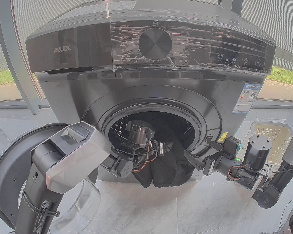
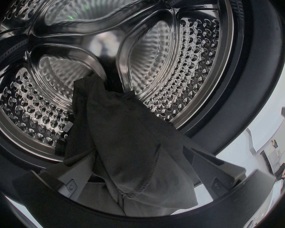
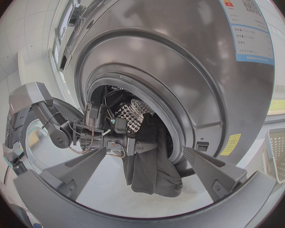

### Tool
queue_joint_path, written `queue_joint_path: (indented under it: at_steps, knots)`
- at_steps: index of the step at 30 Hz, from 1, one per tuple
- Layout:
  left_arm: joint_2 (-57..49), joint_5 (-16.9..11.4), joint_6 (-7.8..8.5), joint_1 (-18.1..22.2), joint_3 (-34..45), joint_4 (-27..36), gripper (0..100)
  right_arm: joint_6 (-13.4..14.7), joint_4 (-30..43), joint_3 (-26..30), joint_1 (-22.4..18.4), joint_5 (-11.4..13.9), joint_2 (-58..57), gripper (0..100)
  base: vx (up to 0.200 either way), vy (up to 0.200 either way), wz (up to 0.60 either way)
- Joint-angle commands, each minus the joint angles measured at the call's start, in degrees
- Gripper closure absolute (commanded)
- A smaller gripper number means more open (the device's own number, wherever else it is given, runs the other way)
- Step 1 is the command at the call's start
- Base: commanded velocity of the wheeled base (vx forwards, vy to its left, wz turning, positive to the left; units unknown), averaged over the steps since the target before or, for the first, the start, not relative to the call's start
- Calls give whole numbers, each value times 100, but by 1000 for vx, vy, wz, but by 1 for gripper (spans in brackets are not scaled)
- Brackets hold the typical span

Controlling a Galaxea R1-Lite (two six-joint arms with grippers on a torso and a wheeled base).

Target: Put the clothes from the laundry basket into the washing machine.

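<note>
The left gripper [image 2: 136, 154], spread wide, sits at the washer's [image 1: 153, 82] mouth. The dark garment [image 1: 167, 171] lies between its fingers [image 2: 212, 171], partly in the drum [image 2: 155, 54], partly hanging over the lip. The right gripper [image 1: 199, 149] gapes empty just beside it.

Washing machine [image 1: 172, 91] shell: dark grey metal, smooth, with a soft gloss.
Control panel [image 1: 192, 46]: wrapped in clear, crinkled plastic film.
Drum [image 2: 155, 57]: bright polished steel, dimpled and perforated.
Garment [image 2: 129, 149]: black matt cloth, stitched hem.
Door bowl [image 1: 78, 199]: clear, glossy.
Laundry basket [image 1: 276, 140]: pale perforated plastic.
Floor [image 1: 185, 205]: pale smooth tiles, faint sheen.
</note>
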Motion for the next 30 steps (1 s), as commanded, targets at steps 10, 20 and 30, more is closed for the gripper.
queue_joint_path:
  at_steps: [10,20,30]
  knots:
    - [739,-1,65,-40,-502,10,100,-1,-4,17,-5,18,18,0,0,0,0]
    - [1187,289,152,13,-1144,-51,100,8,-4,-27,4,18,18,0,0,0,0]
    - [1231,948,91,470,-2717,-253,100,34,-13,-36,118,18,124,0,0,0,0]
